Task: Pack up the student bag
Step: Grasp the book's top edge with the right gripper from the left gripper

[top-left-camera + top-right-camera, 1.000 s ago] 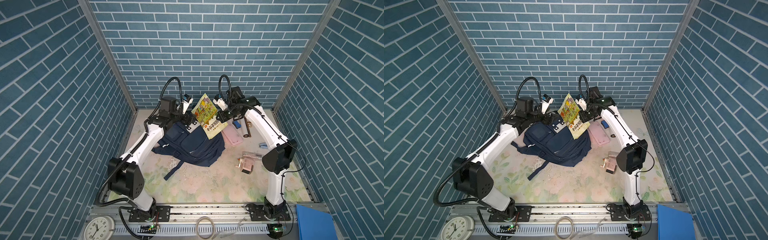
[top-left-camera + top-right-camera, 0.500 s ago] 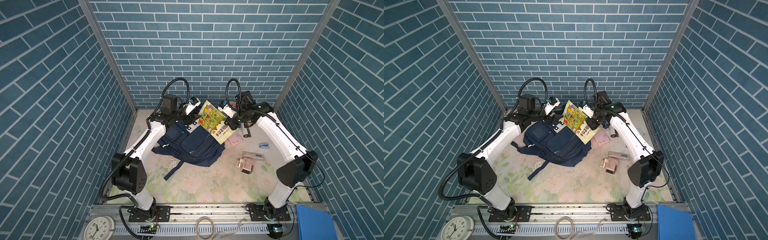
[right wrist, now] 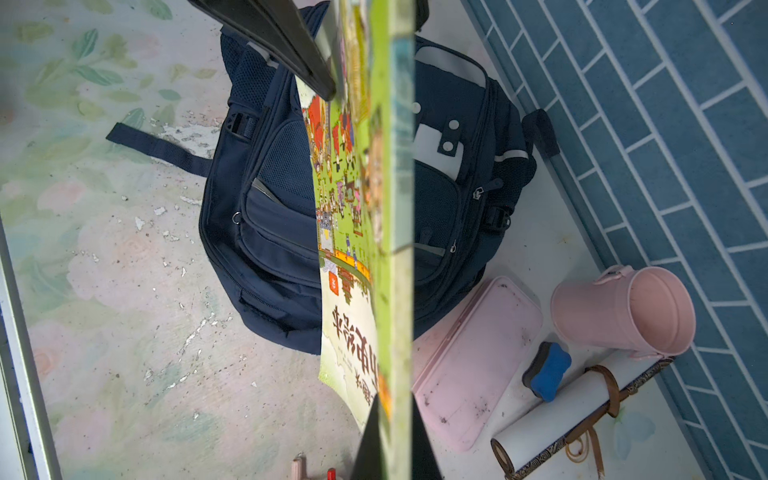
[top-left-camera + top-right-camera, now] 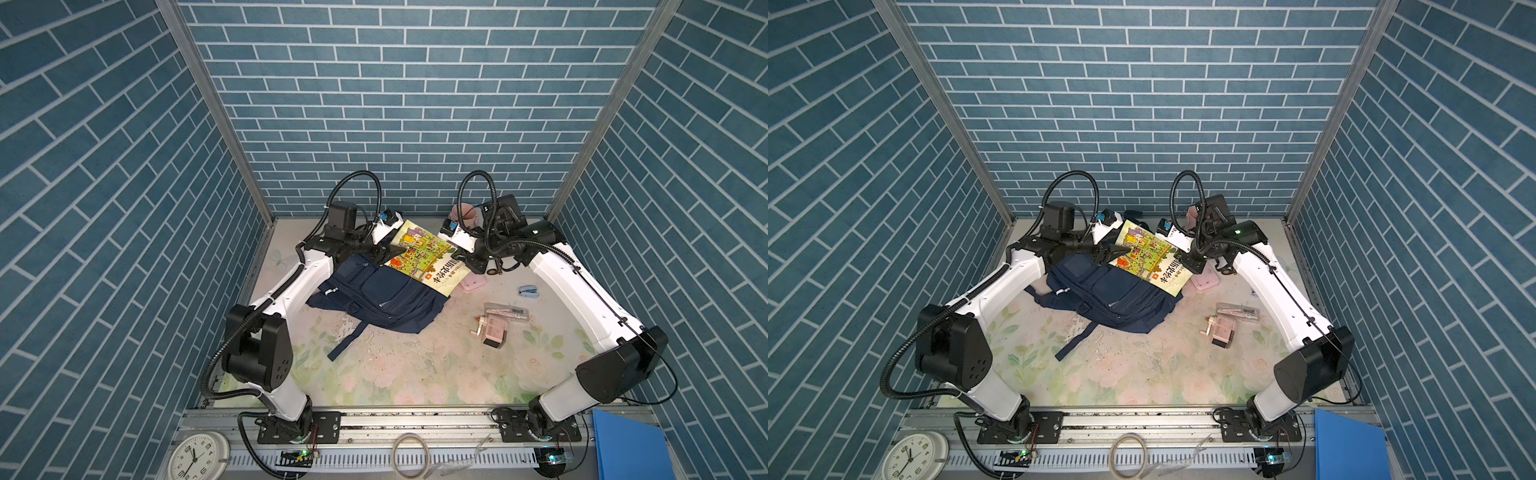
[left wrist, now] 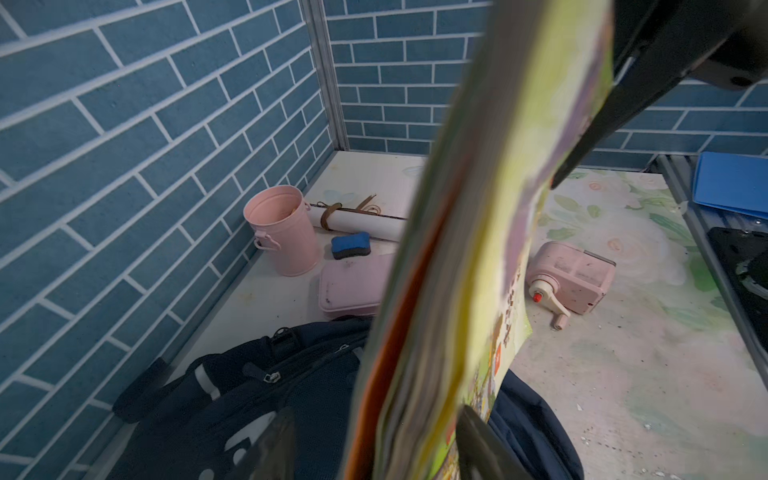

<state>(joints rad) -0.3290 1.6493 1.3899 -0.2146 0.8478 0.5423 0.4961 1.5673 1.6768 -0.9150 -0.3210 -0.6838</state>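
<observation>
I hold a picture book (image 4: 428, 257) up in the air, just over the student bag (image 4: 382, 299). The bag lies flat on the counter (image 4: 415, 374), right under the book. Its top end, the one with the white patch, points to my left claw (image 4: 388, 249). Its long way runs from that end down to the rounded end on my right.

The book is tipped up on its edge. Its long way goes across the bag, from my left claw over to my right claw (image 4: 467, 259). My left claw is the one nearer the bag – it hangs over the bag's top end. My right claw is out past the bag's side, above the pink case (image 4: 471, 284) that sits just beside the bag.

My right claw (image 3: 392, 415) is squeezed tight on the book's edge, one finger on each cover. My left claw (image 5: 376, 411) has its fingers apart, one on each side of the book's other end. One finger looks close to the cover and the other is clear of it, so I do not think it grips yet.

I think the next job is to turn the book so it lines up with the bag's mouth – but I cannot tell if the big pocket is open.
</observation>
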